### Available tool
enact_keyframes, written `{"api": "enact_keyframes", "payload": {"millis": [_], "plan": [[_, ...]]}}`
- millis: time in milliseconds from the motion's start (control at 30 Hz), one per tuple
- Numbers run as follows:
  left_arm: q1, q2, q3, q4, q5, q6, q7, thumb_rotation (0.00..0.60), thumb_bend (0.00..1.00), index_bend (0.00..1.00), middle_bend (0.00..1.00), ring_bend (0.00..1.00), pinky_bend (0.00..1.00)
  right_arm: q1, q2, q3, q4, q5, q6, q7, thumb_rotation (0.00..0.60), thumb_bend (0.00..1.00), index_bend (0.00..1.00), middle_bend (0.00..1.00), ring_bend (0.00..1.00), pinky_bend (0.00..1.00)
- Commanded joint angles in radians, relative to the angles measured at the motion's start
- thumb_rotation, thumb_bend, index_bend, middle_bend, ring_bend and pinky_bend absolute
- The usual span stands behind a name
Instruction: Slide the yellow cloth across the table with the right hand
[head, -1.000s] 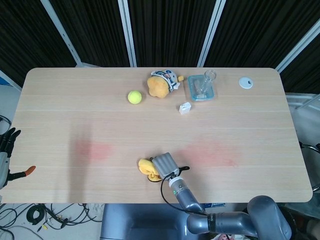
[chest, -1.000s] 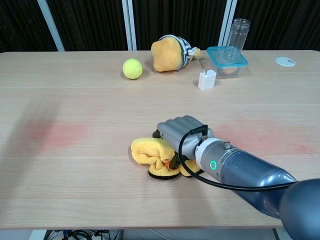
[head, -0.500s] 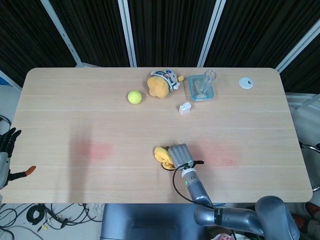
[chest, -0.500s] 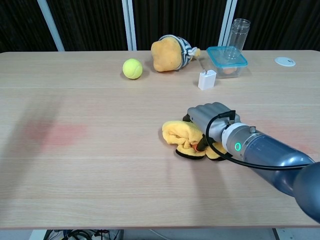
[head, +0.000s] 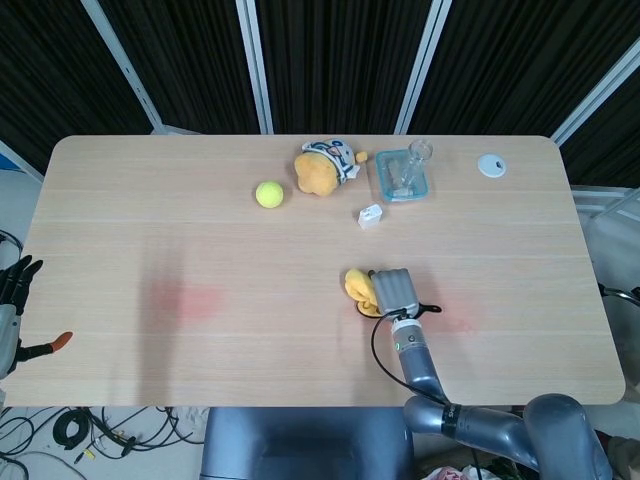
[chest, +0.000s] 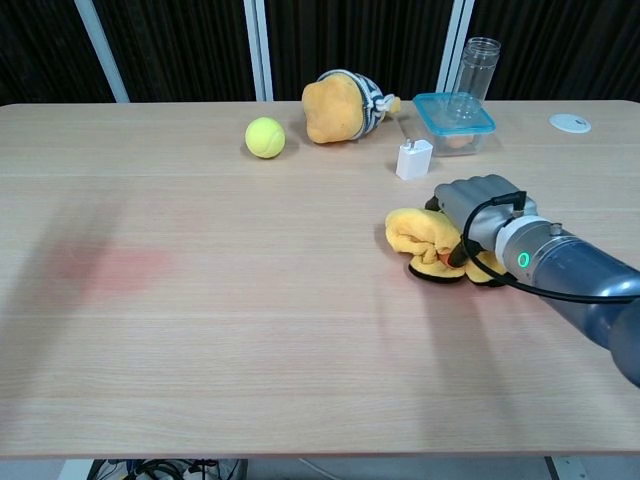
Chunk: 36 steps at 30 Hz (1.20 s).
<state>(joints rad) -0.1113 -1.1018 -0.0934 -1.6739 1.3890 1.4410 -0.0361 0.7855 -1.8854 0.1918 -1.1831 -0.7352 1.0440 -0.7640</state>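
On the long light wooden table (head: 150, 220), right of centre toward the near edge, the bunched yellow cloth (chest: 420, 232) is pressed down by the grey right hand (chest: 478, 205), whose fingers are curled over its right part. Along the far side are seen a yellow-and-white stuffed toy (head: 324, 168), a clear plastic container with a blue lid (head: 404, 176), a yellow-green tennis ball (head: 268, 194) and a small white charger block (head: 370, 216). The dark left hand (head: 14, 283) is seen off the table's left end, fingers spread, holding nothing.
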Motion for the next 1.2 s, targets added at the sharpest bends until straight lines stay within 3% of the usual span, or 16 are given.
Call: {"api": "enact_keyframes", "payload": {"millis": [33, 233, 367, 433, 500, 600, 667, 933, 1200], "plan": [[0.0, 0.0, 0.001, -0.001, 0.001, -0.001, 0.0, 0.6, 0.0, 0.0, 0.0, 0.0, 0.0, -0.009, 0.02, 0.009, -0.007, 0.002, 0.004, 0.006, 0.6, 0.5, 0.69, 0.69, 0.76, 0.72], [0.0, -0.002, 0.001, -0.002, 0.002, 0.002, 0.002, 0.6, 0.0, 0.0, 0.0, 0.0, 0.0, -0.029, 0.074, 0.015, -0.037, -0.009, 0.036, -0.003, 0.6, 0.49, 0.69, 0.67, 0.75, 0.69], [0.002, -0.004, 0.001, -0.002, 0.003, 0.006, 0.006, 0.6, 0.0, 0.0, 0.0, 0.0, 0.0, -0.046, 0.115, 0.018, -0.081, -0.003, 0.06, -0.019, 0.6, 0.44, 0.64, 0.56, 0.63, 0.52], [0.003, -0.005, 0.0, -0.002, 0.003, 0.009, 0.008, 0.6, 0.0, 0.0, 0.0, 0.0, 0.0, -0.052, 0.137, 0.015, -0.113, 0.009, 0.061, -0.034, 0.6, 0.39, 0.5, 0.41, 0.46, 0.34], [0.003, -0.006, 0.0, -0.003, 0.003, 0.01, 0.009, 0.6, 0.0, 0.0, 0.0, 0.0, 0.0, -0.058, 0.157, 0.013, -0.143, 0.019, 0.065, -0.048, 0.6, 0.33, 0.37, 0.27, 0.31, 0.24], [0.003, -0.007, 0.0, -0.002, 0.003, 0.01, 0.012, 0.6, 0.0, 0.0, 0.0, 0.0, 0.0, -0.065, 0.179, 0.011, -0.184, 0.034, 0.081, -0.067, 0.6, 0.25, 0.18, 0.1, 0.14, 0.18], [0.004, -0.007, 0.001, -0.003, 0.003, 0.011, 0.015, 0.6, 0.0, 0.0, 0.0, 0.0, 0.0, -0.068, 0.194, 0.012, -0.209, 0.044, 0.095, -0.081, 0.6, 0.21, 0.09, 0.03, 0.08, 0.17], [0.005, -0.011, 0.006, -0.005, 0.014, 0.017, 0.031, 0.6, 0.0, 0.0, 0.0, 0.0, 0.0, -0.093, 0.259, 0.003, -0.316, 0.039, 0.143, -0.09, 0.6, 0.15, 0.0, 0.0, 0.02, 0.16], [0.005, -0.015, 0.007, -0.003, 0.022, 0.022, 0.037, 0.6, 0.0, 0.0, 0.0, 0.0, 0.0, -0.194, 0.431, -0.075, -0.531, -0.109, 0.222, 0.013, 0.6, 0.12, 0.0, 0.0, 0.0, 0.16]]}}
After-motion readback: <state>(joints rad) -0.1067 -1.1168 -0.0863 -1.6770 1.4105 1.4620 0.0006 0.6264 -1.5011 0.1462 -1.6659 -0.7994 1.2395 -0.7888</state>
